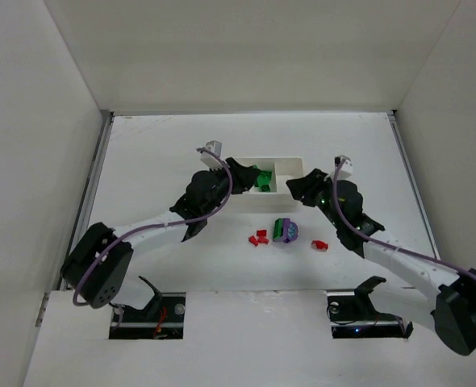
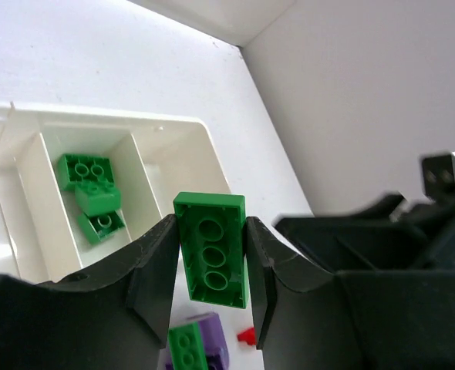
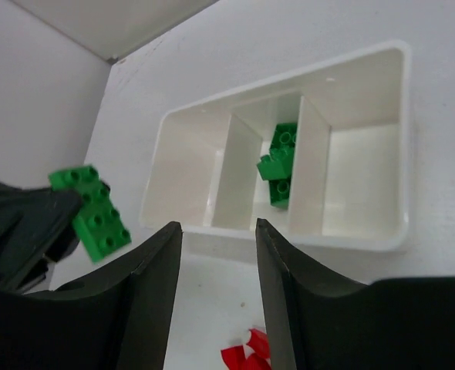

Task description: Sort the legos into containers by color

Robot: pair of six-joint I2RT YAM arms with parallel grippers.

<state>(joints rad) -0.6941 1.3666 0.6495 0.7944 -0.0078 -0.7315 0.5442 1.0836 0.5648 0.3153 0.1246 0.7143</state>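
**Legos (image 1: 285, 231) by color: a green one goes in next**

On the left, my left gripper (image 2: 210, 231) is squeezing a green brick (image 2: 210, 266) by its long sides. I can see the hollow bottom of the brick. It hangs up off the table (image 1: 141, 161), over the left part of the white tray (image 1: 290, 164).

To do this step well, I think I should carry the brick right, over the middle box (image 3: 270, 123). The other green bricks (image 3: 280, 166) lie there in a small heap. I would go low before letting go, so the brick does not bounce into the empty boxes on each side.

Nearer to me on the table lie small red bricks (image 1: 258, 239), then a purple brick (image 2: 214, 343) with green beside it, then one more red brick (image 1: 319, 245). All are tiny and shiny.

On the right, my right gripper (image 3: 216, 231) has its fingers a little way apart with nothing between them. It hovers by the near right corner of the tray. I would hold it back so the two hands do not bump.
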